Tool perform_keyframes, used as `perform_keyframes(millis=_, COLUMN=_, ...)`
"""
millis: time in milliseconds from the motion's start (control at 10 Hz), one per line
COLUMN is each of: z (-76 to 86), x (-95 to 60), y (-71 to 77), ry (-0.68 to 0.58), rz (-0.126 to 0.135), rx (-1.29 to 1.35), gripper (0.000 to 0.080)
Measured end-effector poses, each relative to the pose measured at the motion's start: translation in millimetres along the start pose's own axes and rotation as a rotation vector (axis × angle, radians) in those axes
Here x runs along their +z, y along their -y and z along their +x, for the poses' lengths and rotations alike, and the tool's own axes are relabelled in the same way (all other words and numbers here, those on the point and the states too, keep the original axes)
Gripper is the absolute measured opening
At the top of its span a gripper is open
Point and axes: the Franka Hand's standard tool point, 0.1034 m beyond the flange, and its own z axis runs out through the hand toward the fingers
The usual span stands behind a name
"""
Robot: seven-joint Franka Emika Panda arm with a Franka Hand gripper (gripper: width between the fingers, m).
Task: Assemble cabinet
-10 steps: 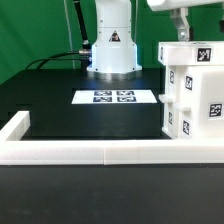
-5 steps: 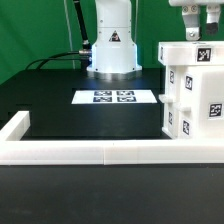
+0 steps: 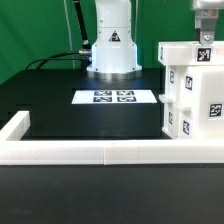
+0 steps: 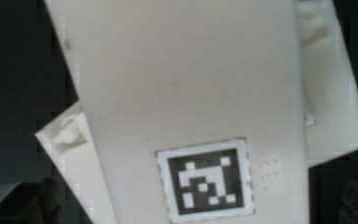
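White matte is pretty much all we get from the wrist view: one big flat face of the cabinet (image 4: 185,90) fills the shot, tilted across it, with a square black-and-white tag (image 4: 208,180) printed on it and a second white edge peeking out from behind. Dark background around it, and everything is a bit blurry.

From the exterior view we see the cabinet (image 3: 190,95) standing upright on the black table (image 3: 60,105), over at the exterior view's right, right up against the low white rim wall (image 3: 90,151) that runs along the front and turns a corner on the exterior view's left. It looks like stacked box-shaped pieces with a flat top, and we can count a few tags on its faces, though the cabinet is cut off by the picture's edge.

The gripper (image 3: 205,30) hangs just above the cabinet's top, close to the exterior view's right edge, only partly in frame. Its fingers are apart, though the top corner of the shot crops it, and the wrist view shows only dark shapes low in the corners. Whether it touches the top, we can't make out.

Further back, the marker board (image 3: 113,97) lies flat on the table with its four tags, well apart from the cabinet, just in front of the white robot base (image 3: 112,45), where some cables (image 3: 65,55) trail off toward the green backdrop (image 3: 35,30).
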Motion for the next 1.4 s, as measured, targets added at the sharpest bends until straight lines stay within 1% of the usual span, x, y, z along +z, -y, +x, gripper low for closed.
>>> perform_keyframes(millis=300, z=-2.1, x=10.6, y=1.5, ry=0.009, rz=0.014, rx=-0.005, gripper=0.0797)
perform_keyframes(millis=400, z=-2.8, x=12.1, y=1.9, ry=0.01, rz=0.016, rx=-0.002, gripper=0.0676)
perform_keyframes(millis=500, z=-3.4, x=12.3, y=1.8, ry=0.01, rz=0.017, rx=-0.001, gripper=0.0676)
perform_keyframes(millis=600, z=-3.7, x=12.7, y=2.0, ry=0.01, rz=0.017, rx=-0.001, gripper=0.055)
perform_keyframes(millis=1000, z=-4.9, x=13.1, y=1.9, ry=0.011, rz=0.018, rx=0.048, gripper=0.0551)
perform_keyframes(millis=1400, z=-8.7, x=13.3, y=1.1, ry=0.011, rz=0.016, rx=0.372, gripper=0.0551)
